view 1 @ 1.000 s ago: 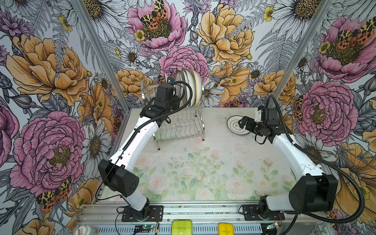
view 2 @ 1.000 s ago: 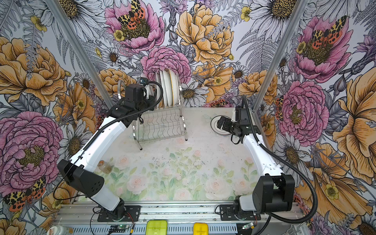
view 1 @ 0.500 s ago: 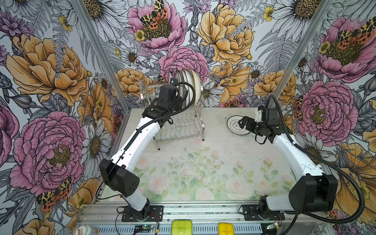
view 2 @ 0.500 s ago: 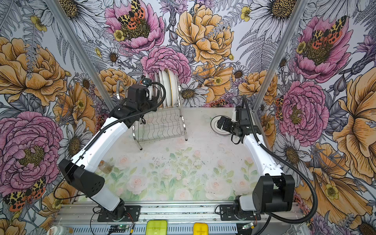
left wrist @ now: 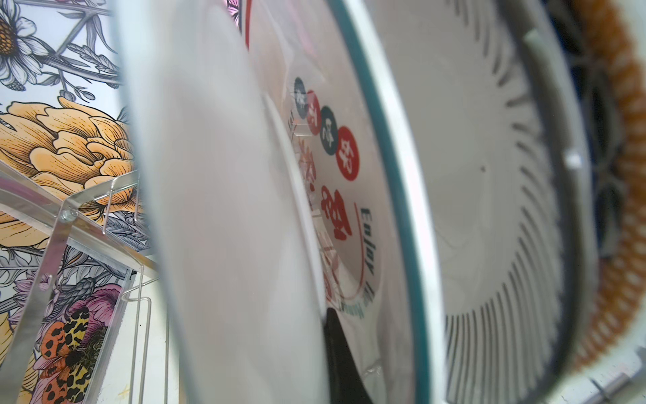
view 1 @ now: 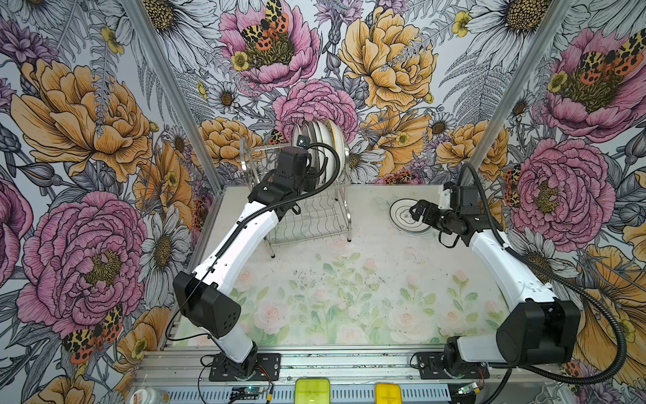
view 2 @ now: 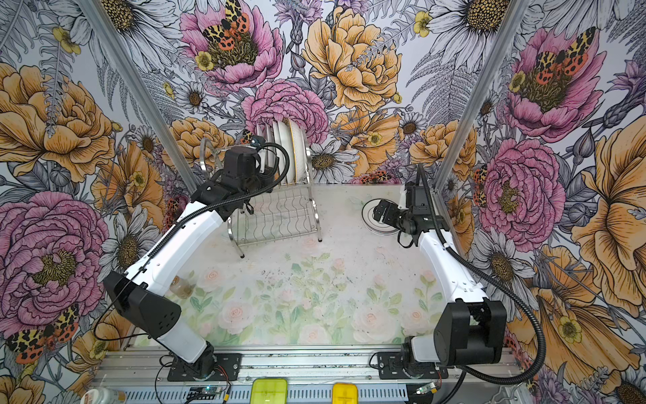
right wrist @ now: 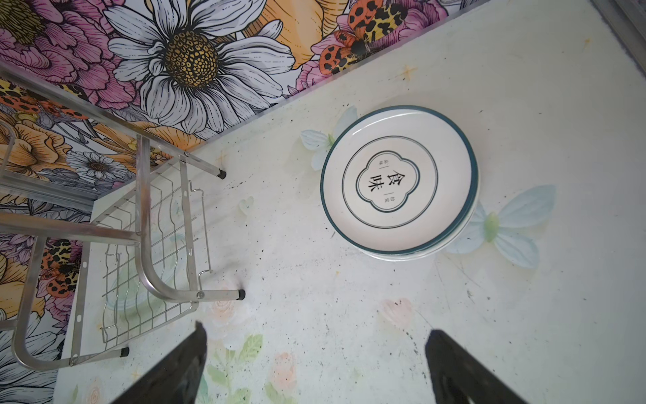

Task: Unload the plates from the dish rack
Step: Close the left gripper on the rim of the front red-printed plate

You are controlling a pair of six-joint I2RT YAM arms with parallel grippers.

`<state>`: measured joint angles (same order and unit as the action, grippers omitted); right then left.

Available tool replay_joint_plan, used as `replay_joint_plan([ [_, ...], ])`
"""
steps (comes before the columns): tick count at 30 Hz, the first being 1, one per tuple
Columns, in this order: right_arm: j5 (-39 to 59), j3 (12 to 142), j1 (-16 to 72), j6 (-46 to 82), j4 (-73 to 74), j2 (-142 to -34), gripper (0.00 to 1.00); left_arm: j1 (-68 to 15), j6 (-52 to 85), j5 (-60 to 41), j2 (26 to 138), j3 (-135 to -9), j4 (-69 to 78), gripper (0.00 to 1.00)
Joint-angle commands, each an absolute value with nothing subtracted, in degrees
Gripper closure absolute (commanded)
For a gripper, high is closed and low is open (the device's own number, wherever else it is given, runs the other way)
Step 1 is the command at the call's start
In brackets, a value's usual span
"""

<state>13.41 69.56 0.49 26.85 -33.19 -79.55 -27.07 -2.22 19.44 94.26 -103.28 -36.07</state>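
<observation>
Plates [view 1: 336, 147] upright in dish rack [view 1: 316, 224]; left fingers [left wrist: 336, 353] pinching end plate [left wrist: 216, 210]

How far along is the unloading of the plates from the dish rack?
Done: a small stack of plates lies on the table. In hand: the left gripper is shut on the end plate in the dish rack, not yet lifted; the right gripper hangs open, empty. Left: several other plates stand in the upper tier.

Glossy ceramic plates [left wrist: 472, 175], shiny steel rack [right wrist: 142, 196]
</observation>
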Motion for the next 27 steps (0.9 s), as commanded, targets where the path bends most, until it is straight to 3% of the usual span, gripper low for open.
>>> replay_joint_plan([
  [1, 14.2, 70.3, 0.3, 25.7, -32.3, -78.7, 0.01, -26.8, -5.5, 26.5, 92.1, -104.3, -33.4, 1.0],
  [27, 15.6, 71.2, 0.0, 26.0, -32.3, -78.3, 0.01, -30.2, -10.4, 27.7, 86.2, -103.0, -29.2, 1.0],
])
